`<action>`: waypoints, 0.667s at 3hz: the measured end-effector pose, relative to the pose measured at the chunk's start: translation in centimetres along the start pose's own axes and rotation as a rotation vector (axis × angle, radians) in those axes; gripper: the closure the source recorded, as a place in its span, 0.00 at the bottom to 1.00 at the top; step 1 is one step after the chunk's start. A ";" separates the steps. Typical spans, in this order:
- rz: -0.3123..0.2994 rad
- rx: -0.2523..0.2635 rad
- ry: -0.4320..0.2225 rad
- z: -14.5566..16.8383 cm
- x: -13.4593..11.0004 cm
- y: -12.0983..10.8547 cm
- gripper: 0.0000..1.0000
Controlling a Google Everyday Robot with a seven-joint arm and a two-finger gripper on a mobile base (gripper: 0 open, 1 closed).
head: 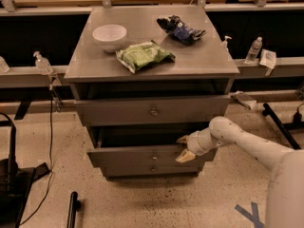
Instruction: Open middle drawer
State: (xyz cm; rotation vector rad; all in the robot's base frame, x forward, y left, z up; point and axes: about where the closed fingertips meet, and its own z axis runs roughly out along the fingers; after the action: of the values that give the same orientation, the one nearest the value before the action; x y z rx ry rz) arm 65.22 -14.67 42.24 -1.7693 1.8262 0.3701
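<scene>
At middle drawer [128, 156] right end, jaws, contents hidden

The gripper [182, 148] sits at the right end of the front of the middle drawer [128, 156], with a dark open gap just above it under the top drawer [118, 112], the bottom drawer [133, 170] close below, and bare floor [152, 201] free before it.

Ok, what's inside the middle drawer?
The middle drawer is open, but inside shows only dark shadow; the top drawer overhangs it. The gripper is at its front's right end.
</scene>
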 end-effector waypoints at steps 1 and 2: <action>-0.046 0.025 -0.023 -0.9 -2.4 3.5 0.48; -0.077 0.107 -0.117 -0.9 -5.6 4.4 0.31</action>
State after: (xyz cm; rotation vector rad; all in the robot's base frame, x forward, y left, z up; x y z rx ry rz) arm 60.60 -10.20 45.28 -1.7032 1.6607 0.3325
